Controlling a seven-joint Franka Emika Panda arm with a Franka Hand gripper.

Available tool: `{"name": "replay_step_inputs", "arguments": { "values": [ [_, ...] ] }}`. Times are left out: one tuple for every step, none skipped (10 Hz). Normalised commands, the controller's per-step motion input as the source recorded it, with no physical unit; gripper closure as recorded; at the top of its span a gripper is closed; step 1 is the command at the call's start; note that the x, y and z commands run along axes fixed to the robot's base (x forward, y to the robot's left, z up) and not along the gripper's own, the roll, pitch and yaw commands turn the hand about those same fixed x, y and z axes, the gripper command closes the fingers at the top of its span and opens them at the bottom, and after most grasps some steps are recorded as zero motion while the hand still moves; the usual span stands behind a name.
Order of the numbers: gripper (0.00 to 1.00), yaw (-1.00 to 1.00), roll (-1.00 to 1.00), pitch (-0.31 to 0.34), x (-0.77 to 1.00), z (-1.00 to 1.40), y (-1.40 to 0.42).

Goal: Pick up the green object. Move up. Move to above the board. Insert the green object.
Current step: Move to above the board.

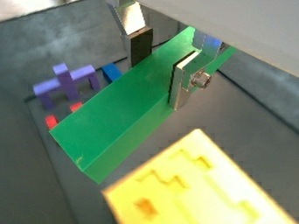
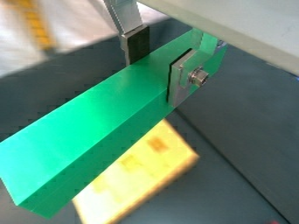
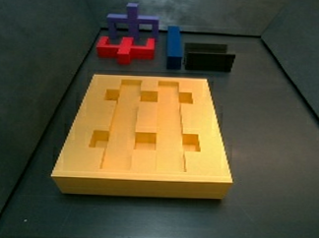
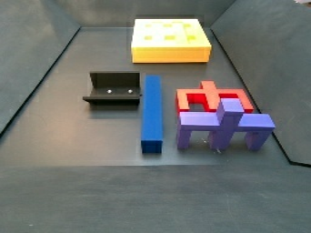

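Note:
My gripper [image 1: 163, 66] is shut on the green object [image 1: 122, 118], a long flat bright green bar, with one finger on each long side near the middle. Both wrist views show this grip [image 2: 159, 66] and the bar [image 2: 93, 131] hanging in the air. The yellow board [image 1: 193, 188] lies on the floor below the bar, also in a wrist view [image 2: 140, 166]. Both side views show the board [image 3: 148, 130] [image 4: 170, 41] with its six square holes bare. The gripper and the bar are out of both side views.
A blue block [image 3: 174, 45], a red piece [image 3: 129, 49], a purple piece [image 3: 132, 22] and a black open-topped box [image 3: 211, 59] stand beyond the board's far end. They also show in a side view [image 4: 151, 111]. Grey walls ring the floor.

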Motion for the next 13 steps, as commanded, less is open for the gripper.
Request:
{"name": "replay_step_inputs", "arguments": {
  "values": [
    [1.00, 1.00, 0.04, 0.044, 0.59, 0.24, -0.96],
    [1.00, 1.00, 0.05, 0.053, 0.31, 0.13, -0.48],
    [1.00, 1.00, 0.05, 0.054, 0.23, 0.10, -0.32],
    [1.00, 1.00, 0.05, 0.058, 0.12, 0.06, -0.17],
    [1.00, 1.00, 0.05, 0.063, 0.10, 0.04, -0.12],
    [1.00, 1.00, 0.06, 0.072, 0.09, 0.02, -0.08],
    [1.00, 1.00, 0.06, 0.078, 0.09, 0.01, -0.06],
    [1.00, 1.00, 0.07, 0.087, 0.08, 0.01, -0.05],
    [1.00, 1.00, 0.07, 0.092, 0.08, 0.01, -0.04],
    [1.00, 1.00, 0.08, 0.105, 0.08, 0.01, -0.04],
    [1.00, 1.00, 0.09, 0.116, 0.08, 0.01, -0.04],
    [1.00, 1.00, 0.11, 0.135, 0.08, 0.01, -0.04],
    [1.00, 1.00, 0.12, 0.147, 0.08, 0.01, -0.03]
  ]
}}
